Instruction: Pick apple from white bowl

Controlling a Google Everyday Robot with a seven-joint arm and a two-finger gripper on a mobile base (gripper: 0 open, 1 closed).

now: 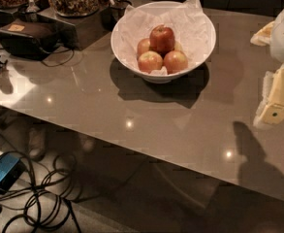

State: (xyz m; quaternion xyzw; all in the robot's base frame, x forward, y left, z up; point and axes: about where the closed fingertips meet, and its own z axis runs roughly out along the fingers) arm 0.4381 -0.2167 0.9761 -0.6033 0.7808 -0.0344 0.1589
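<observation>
Pincer (276, 111) at 3 o'clock over the counter (132, 106), fully open, well clear of white bowl (132, 64) at 12 o'clock with darkest apple (162, 38) topmost inside: approach step, next move likely calling for reach toward 10 o'clock, down onto it.

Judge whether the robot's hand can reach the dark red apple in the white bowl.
Probably yes: the hand hangs at the right edge, nothing stands between, and the dark red apple lies topmost.

Camera view: placed above the table (83, 89) edge, angled downward.
Range: white bowl (157, 76) framed at mid-distance.
Gripper (273, 111): seen close, at right edge.
</observation>
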